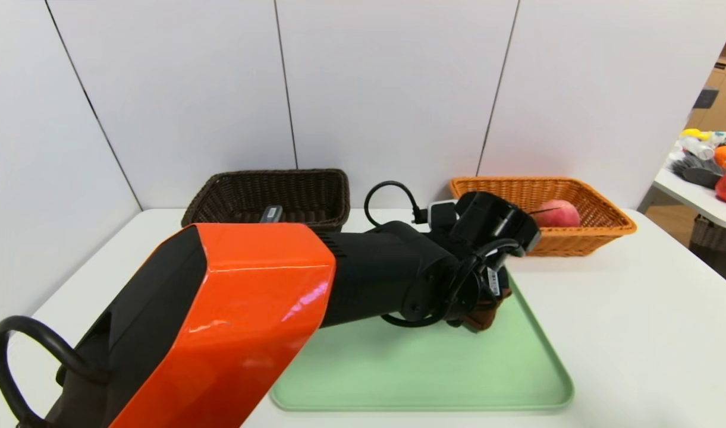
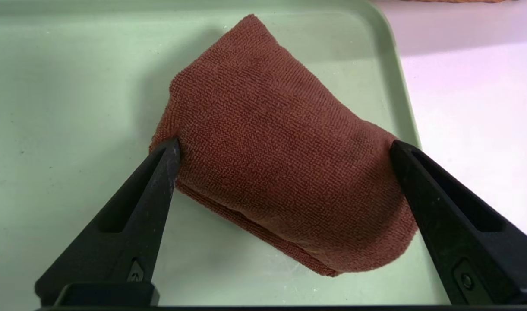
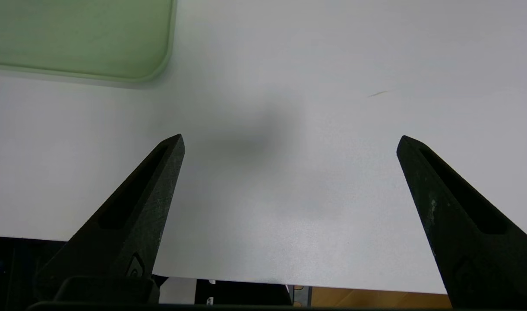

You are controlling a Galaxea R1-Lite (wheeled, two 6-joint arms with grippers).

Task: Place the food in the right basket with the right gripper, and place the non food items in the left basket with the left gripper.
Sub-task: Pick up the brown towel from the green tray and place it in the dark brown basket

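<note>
one brown cloth (image 2: 280, 155) lies loosely folded on the green tray (image 1: 434, 374), toward its far right corner and close to the right edge. it looks light, limp and grippy, with nothing to break; it should give under pressure and sag once lifted, so a loose layer could slip away. the best hold seems to be across the middle, both layers pinched together, low enough to catch the underside fold.

the left pincer (image 2: 285, 149) is right over it, spread wide, its two tips at opposite ends of the cloth; closing there should bunch the cloth inward. i cannot tell how firmly the tips press on it.

beyond the tray's far edge, toward the left of the surface (image 1: 642, 333), stands the dark basket (image 1: 309, 227), a dark item with a pale label (image 1: 271, 214) in it; that is where the cloth should go, being no food. near the surface's far right corner, the orange basket (image 1: 606, 229) holds a reddish round fruit (image 1: 558, 214). the right pincer (image 3: 291, 144) is idle, wide and empty above the surface's near right part.
</note>
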